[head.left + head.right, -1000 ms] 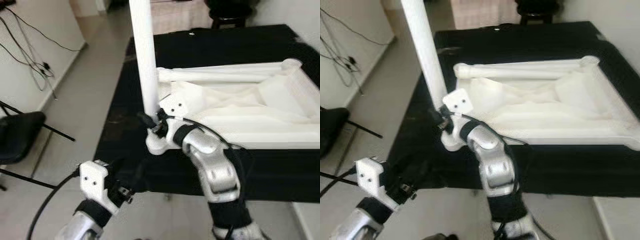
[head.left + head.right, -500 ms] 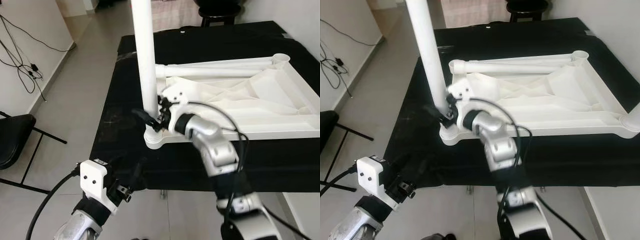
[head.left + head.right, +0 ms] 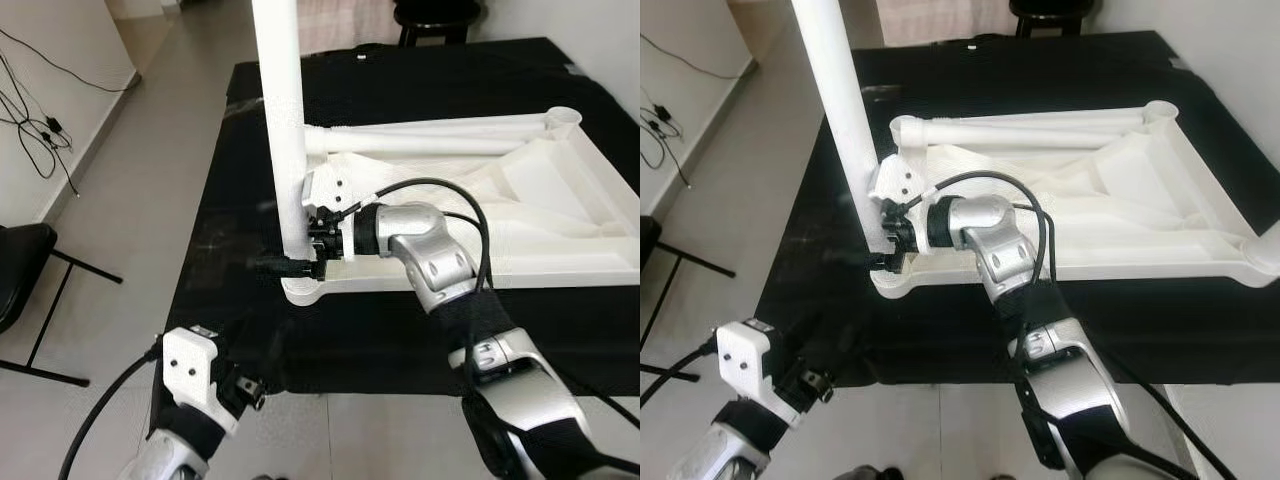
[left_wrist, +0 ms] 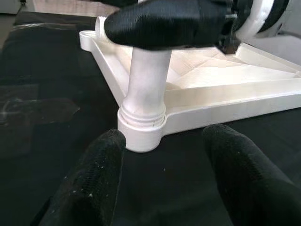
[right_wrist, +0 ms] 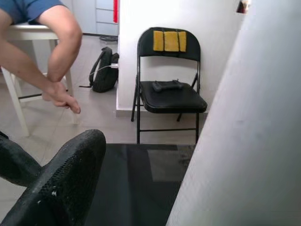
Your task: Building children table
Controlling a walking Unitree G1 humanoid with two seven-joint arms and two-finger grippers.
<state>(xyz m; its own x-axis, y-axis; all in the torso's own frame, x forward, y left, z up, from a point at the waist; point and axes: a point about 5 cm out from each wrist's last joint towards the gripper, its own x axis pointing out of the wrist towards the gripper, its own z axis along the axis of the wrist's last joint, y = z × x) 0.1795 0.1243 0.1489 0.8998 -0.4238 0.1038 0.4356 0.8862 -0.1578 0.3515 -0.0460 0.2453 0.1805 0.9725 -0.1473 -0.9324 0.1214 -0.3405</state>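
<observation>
Left eye view: a white children's table (image 3: pixel 520 215) lies upside down on a black cloth (image 3: pixel 400 80). One white table leg (image 3: pixel 283 120) stands upright in the corner socket (image 3: pixel 305 290) nearest the robot. The right gripper (image 3: pixel 290 266) reaches across to the foot of that leg, its black fingers low by the socket; whether they clasp the leg cannot be told here. The left gripper (image 3: pixel 245 385) hangs low off the cloth's near edge.

Right eye view: a second leg (image 3: pixel 1030 130) lies flat along the far rim of the upturned table.

Left wrist view: the left gripper's two fingers (image 4: pixel 89 188) stand wide apart, holding nothing, aimed at the socket and the leg's base.

Right wrist view: the white leg fills one side, one black finger (image 5: pixel 61 188) beside it. Beyond stand a black folding chair (image 5: pixel 170 84) and a person's legs (image 5: pixel 51 61).
</observation>
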